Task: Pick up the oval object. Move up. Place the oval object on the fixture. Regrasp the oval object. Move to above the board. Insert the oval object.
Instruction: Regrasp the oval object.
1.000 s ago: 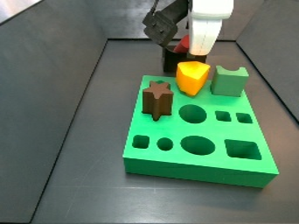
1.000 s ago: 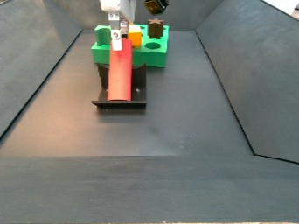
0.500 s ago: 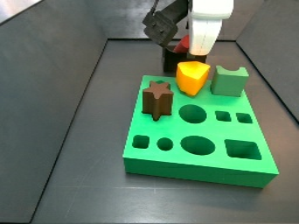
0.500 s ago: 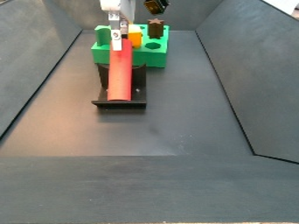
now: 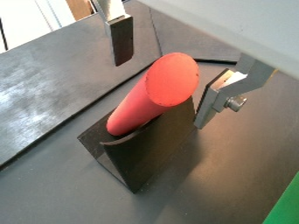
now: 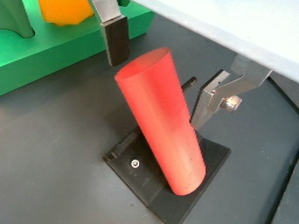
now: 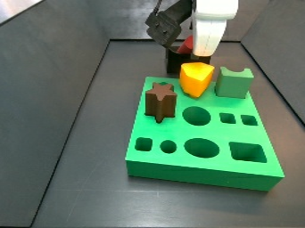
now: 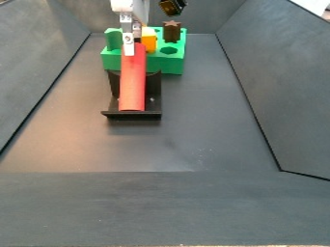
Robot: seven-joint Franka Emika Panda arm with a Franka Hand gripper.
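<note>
The salmon-red oval object (image 8: pixel 133 79) leans with its lower end on the dark fixture (image 8: pixel 133 109) and its upper end raised, in front of the green board (image 8: pixel 171 62). Both wrist views show its upper end (image 5: pixel 163 83) (image 6: pixel 158 114) between my fingers. My gripper (image 5: pixel 170 68) (image 6: pixel 162 72) is open around that end. One finger (image 5: pixel 121 39) stands clear of it and the other (image 5: pixel 218 96) is close beside it. The fixture shows below it (image 5: pixel 146 156) (image 6: pixel 138 166). In a side view my gripper (image 7: pixel 186 46) is behind the board (image 7: pixel 197 147).
A yellow wedge (image 7: pixel 197 78), a light green notched block (image 7: pixel 234 83) and a dark brown star peg (image 7: pixel 160 100) stand on the board. The yellow wedge (image 6: pixel 65 9) also shows in a wrist view. Dark sloping walls enclose the floor (image 8: pixel 168 164).
</note>
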